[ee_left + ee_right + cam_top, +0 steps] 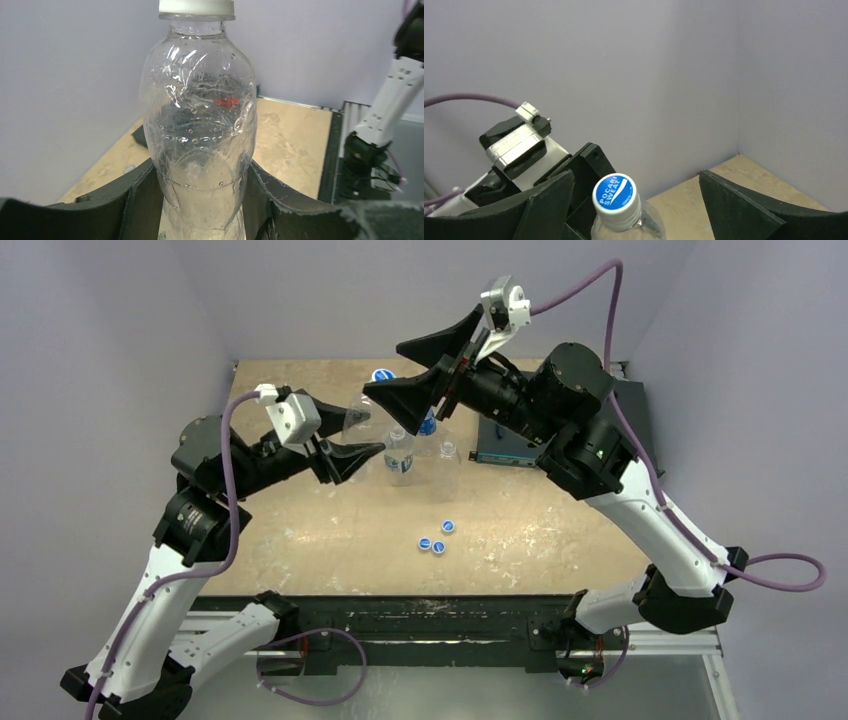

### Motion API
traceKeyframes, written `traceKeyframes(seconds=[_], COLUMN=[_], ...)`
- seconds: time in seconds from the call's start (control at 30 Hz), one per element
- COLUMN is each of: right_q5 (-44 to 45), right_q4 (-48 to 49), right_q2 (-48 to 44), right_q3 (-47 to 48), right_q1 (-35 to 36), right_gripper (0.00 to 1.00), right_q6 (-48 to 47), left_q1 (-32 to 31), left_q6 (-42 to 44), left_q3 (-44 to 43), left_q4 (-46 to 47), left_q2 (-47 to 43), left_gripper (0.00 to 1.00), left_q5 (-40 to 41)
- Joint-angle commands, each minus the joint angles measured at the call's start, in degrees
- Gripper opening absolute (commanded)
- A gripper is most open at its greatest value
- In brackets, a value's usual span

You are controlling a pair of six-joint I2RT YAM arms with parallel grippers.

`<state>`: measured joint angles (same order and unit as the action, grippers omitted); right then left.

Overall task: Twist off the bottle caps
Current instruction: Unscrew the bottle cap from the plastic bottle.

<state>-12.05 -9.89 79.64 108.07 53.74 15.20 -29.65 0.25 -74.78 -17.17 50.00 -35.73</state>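
Lilac walls around a chipboard table. My left gripper is clamped on the lower body of a clear unlabelled bottle, cap end up, with dents and droplets on the plastic. Its base is clear of the table. Its cap is on the neck: blue top with white lettering, pale sides. My right gripper is spread wide either side of that cap, both fingers apart from it, no contact. From the top camera the cap sits between my right fingertips, over the table's far part. On the table: a labelled bottle standing near centre, three loose blue caps nearer my bases, a dark flat box far right.
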Motion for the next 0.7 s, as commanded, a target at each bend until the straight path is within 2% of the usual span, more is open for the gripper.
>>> traceKeyframes(seconds=[0.0,0.1,0.23,0.4,0.67], right_q5=[13.7,23.1,29.6,32.5,31.7], right_q4=[-4.2,-10.7,-13.2,-12.9,-8.7], right_q2=[0.3,5.3,9.5,12.6,12.6], right_q3=[6.1,13.5,18.4,21.0,19.9], right_q1=[1.9,3.4,6.4,8.9,9.3], right_gripper=[0.99,0.98,0.91,0.79,0.56], right_q6=[0.0,0.8,-0.3,-1.2,0.2], left_q1=[-0.1,-0.1,-0.1,-0.1,-0.1], left_q6=[6.0,7.3,7.6,7.5,7.2], left_q3=[-0.5,-0.2,0.3,0.6,1.5], left_q4=[0.1,0.2,0.5,0.3,0.5], left_q2=[0.2,0.4,0.6,0.5,0.0], left_gripper=[0.00,0.00,0.00,0.00,0.00], left_q5=[13.9,18.1,20.3,20.3,20.3])
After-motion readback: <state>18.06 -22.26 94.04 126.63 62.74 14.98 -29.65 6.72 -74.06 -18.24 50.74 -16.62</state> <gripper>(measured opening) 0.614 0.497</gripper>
